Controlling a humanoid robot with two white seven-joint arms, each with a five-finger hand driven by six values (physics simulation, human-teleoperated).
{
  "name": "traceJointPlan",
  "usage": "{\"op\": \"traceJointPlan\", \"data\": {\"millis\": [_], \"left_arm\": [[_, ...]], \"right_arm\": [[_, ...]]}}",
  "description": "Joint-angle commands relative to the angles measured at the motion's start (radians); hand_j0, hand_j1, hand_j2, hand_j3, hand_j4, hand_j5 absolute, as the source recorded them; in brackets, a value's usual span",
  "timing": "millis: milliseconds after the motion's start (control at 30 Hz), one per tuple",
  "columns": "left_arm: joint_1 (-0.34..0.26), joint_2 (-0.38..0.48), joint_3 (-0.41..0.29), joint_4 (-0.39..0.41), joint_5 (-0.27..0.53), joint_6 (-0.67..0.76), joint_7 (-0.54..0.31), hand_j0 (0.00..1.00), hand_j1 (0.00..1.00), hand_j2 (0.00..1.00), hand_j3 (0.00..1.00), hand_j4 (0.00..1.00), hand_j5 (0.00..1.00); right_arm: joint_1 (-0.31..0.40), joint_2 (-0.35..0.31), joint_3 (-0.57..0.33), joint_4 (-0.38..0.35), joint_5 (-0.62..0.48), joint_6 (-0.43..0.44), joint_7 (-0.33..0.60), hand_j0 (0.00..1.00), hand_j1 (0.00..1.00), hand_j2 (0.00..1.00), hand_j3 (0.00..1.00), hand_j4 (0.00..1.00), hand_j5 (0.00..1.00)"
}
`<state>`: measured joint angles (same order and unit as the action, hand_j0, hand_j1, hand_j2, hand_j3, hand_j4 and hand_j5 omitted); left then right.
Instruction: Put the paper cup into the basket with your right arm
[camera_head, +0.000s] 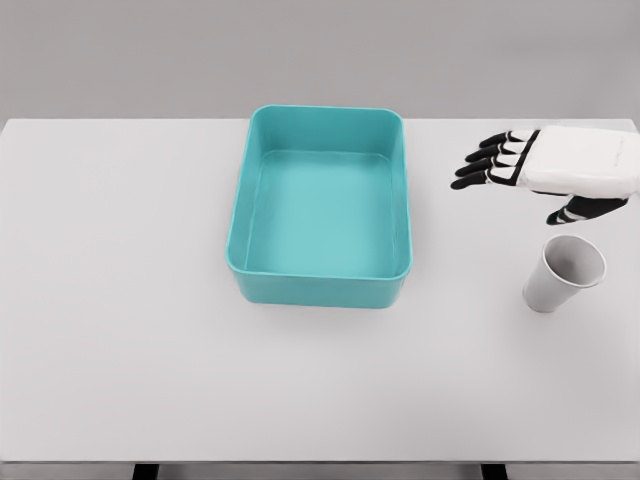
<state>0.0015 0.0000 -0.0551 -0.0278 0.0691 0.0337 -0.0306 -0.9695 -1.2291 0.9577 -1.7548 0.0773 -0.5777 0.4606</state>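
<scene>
One hand, one cup, nothing grasped yet.

On the white table (120, 330) the paper cup (563, 273) stands upright, mouth up, well to the right of the empty teal basket (318, 285); the right hand (540, 170) hovers just behind it, fingers (485, 160) spread and relaxed, thumb toward the rim, probably lining up for a side grasp.
</scene>
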Motion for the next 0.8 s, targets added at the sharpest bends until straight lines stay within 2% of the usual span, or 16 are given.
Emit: {"op": "traceJointPlan", "data": {"millis": [0, 133, 167, 200, 500, 767], "left_arm": [[0.000, 0.000, 0.000, 0.000, 0.000, 0.000, 0.000, 1.00, 1.00, 1.00, 1.00, 1.00, 1.00], [0.000, 0.000, 0.000, 0.000, 0.000, 0.000, -0.002, 1.00, 1.00, 1.00, 1.00, 1.00, 1.00], [0.000, 0.000, 0.000, 0.000, 0.000, 0.000, 0.000, 1.00, 1.00, 1.00, 1.00, 1.00, 1.00], [0.000, 0.000, 0.000, 0.000, 0.000, 0.000, 0.000, 1.00, 1.00, 1.00, 1.00, 1.00, 1.00], [0.000, 0.000, 0.000, 0.000, 0.000, 0.000, 0.000, 1.00, 1.00, 1.00, 1.00, 1.00, 1.00], [0.000, 0.000, 0.000, 0.000, 0.000, 0.000, 0.000, 1.00, 1.00, 1.00, 1.00, 1.00, 1.00]], "right_arm": [[-0.002, 0.000, -0.002, 0.000, -0.005, 0.016, 0.015, 1.00, 1.00, 1.00, 1.00, 1.00, 1.00], [-0.002, -0.004, -0.017, 0.000, 0.001, -0.004, 0.024, 1.00, 1.00, 1.00, 1.00, 1.00, 1.00], [-0.003, -0.009, -0.017, 0.000, -0.001, -0.033, 0.026, 1.00, 1.00, 1.00, 1.00, 1.00, 1.00], [-0.003, -0.029, -0.016, 0.000, -0.002, -0.033, 0.024, 1.00, 1.00, 1.00, 1.00, 1.00, 1.00], [0.075, -0.122, -0.011, 0.000, -0.007, -0.033, 0.066, 1.00, 1.00, 1.00, 1.00, 1.00, 1.00], [0.113, -0.153, -0.010, -0.002, -0.005, -0.033, 0.067, 1.00, 1.00, 1.00, 1.00, 1.00, 1.00]]}}
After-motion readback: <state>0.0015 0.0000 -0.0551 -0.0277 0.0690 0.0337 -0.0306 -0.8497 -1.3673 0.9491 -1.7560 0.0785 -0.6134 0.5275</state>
